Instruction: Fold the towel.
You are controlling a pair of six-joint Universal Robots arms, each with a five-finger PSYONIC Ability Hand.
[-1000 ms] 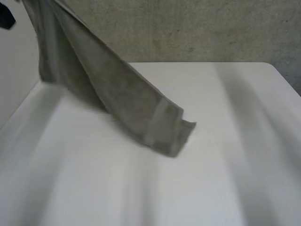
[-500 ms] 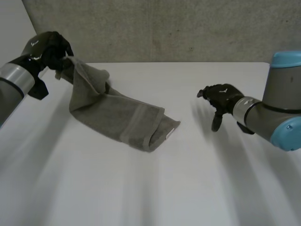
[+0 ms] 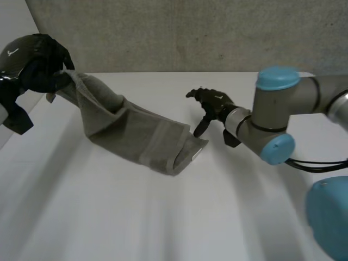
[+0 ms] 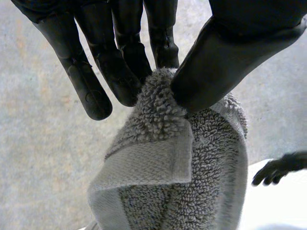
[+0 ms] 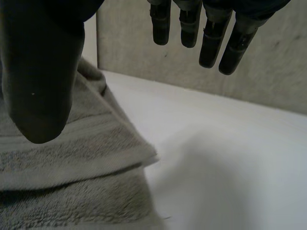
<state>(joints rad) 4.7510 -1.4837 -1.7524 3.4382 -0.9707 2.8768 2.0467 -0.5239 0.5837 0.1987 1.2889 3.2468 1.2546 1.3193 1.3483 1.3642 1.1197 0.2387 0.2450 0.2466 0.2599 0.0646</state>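
Over the worktop, head view: the left hand is raised at the left side, clenched on one end of the towel. The towel slopes down from that grip, and its lower end lies on the worktop near the middle, bunched and doubled, with the hem band and a small label showing. The right hand hangs just beside that lower end, fingers pointing left and holding nothing. One fingertip is close to the far corner; can't tell if it touches.

Left wrist view: the fingers and thumb pinch a gathered wad of towel between them, a folded hem corner just under the thumb. The grip looks firm. The right hand is visible low in the distance, over the worktop.

Right wrist view: the right hand is released, thumb spread well apart from the fingers. The thumb sits over the towel near its hem edge and the fingers are over bare worktop. Nothing is between them.

My read: this is setup, not folding. No fold is laid, and one end is held while the other is loose. The next move calls for the right hand to drop onto the free end and pinch a corner at the hem, ideally one layer rather than the whole stack. Both hands then need to pull apart to flatten the towel. The risk is grabbing the doubled layers, which leaves it twisted.
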